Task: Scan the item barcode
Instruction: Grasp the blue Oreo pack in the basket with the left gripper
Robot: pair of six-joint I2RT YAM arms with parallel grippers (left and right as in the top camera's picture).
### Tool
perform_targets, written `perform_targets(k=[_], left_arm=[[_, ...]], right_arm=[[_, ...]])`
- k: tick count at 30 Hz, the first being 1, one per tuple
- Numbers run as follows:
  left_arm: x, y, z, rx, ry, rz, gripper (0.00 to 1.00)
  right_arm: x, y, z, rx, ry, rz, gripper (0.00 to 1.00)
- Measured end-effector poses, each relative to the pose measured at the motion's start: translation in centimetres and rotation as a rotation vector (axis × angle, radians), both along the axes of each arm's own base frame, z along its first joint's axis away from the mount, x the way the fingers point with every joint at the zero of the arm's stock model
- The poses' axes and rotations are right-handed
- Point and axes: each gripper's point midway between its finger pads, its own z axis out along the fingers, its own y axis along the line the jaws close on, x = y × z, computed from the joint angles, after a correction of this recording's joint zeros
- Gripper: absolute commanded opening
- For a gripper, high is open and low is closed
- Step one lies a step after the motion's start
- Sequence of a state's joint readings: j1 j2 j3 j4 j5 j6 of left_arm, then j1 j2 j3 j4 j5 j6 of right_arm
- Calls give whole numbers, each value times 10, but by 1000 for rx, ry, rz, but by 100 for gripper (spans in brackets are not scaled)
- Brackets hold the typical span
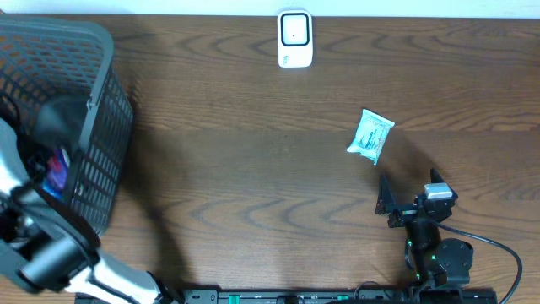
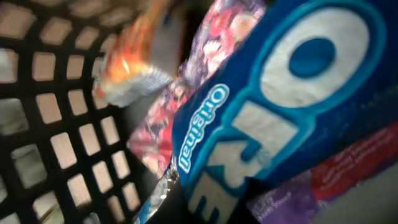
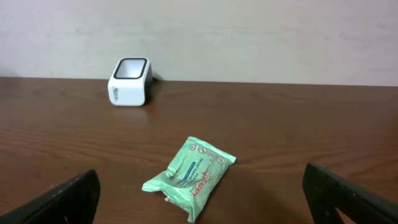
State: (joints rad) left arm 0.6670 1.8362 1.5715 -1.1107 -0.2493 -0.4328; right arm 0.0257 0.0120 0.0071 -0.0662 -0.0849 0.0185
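A blue Oreo pack [image 2: 273,106] fills the left wrist view, lying among other snack packets inside the black mesh basket [image 1: 101,127]. My left gripper [image 2: 211,208] is down in the basket and shut on the pack's lower edge; only one dark finger [image 2: 208,199] shows. The white barcode scanner [image 1: 294,38] stands at the table's far edge, also visible as scanner [image 3: 129,82]. My right gripper [image 3: 205,208] is open near the front right, holding nothing. A green tissue pack [image 3: 189,174] lies just ahead of it.
An orange packet [image 2: 127,59] and purple packets [image 2: 292,199] crowd the Oreo pack inside the basket. The green tissue pack [image 1: 370,135] lies between the right gripper [image 1: 390,203] and the scanner. Bare wooden table [image 1: 253,169] spans the middle.
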Motion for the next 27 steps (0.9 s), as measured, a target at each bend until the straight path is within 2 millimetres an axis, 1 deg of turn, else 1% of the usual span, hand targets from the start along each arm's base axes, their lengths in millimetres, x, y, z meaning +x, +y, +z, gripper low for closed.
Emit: perform_targets(k=[1,2,3,4,5,7,8,9,11,14,16,18,20,24,27], left_arm=[[10,-4,17,26,-71,-19,7],[17,-7,29,46,-119,-32,7],[27,-12,47,72,-197,-55,8],[43,-24,78,107,-322,-98,7],[47,-28,90,119,-365,-113,7],[64,-45,129,155,-518,-178,7],[73,-60,155,175,-608,-224,7],[78,-70,172,191,-670,-259,7],[89,-97,210,220,-800,-345,7],[98,-133,247,240,-928,-460,7],[100,-151,260,238,-977,-511,7],[101,-160,266,236,-1000,-540,7],[103,-163,265,228,-999,-548,7],[104,-167,256,206,-968,-556,7],[104,-162,249,225,-931,-542,7]], right_arm=[[0,0,0,0,0,0,99],[0,0,0,0,0,0,99],[0,0,0,0,0,0,99],[0,0,0,0,0,0,99],[0,0,0,0,0,0,99],[0,0,0,0,0,0,99],[0,0,0,0,0,0,99],[0,0,0,0,0,0,99],[0,0,0,0,0,0,99],[0,0,0,0,0,0,99],[0,0,0,0,0,0,99],[0,0,0,0,0,0,99],[0,0,0,0,0,0,99],[0,0,0,0,0,0,99],[0,0,0,0,0,0,99]])
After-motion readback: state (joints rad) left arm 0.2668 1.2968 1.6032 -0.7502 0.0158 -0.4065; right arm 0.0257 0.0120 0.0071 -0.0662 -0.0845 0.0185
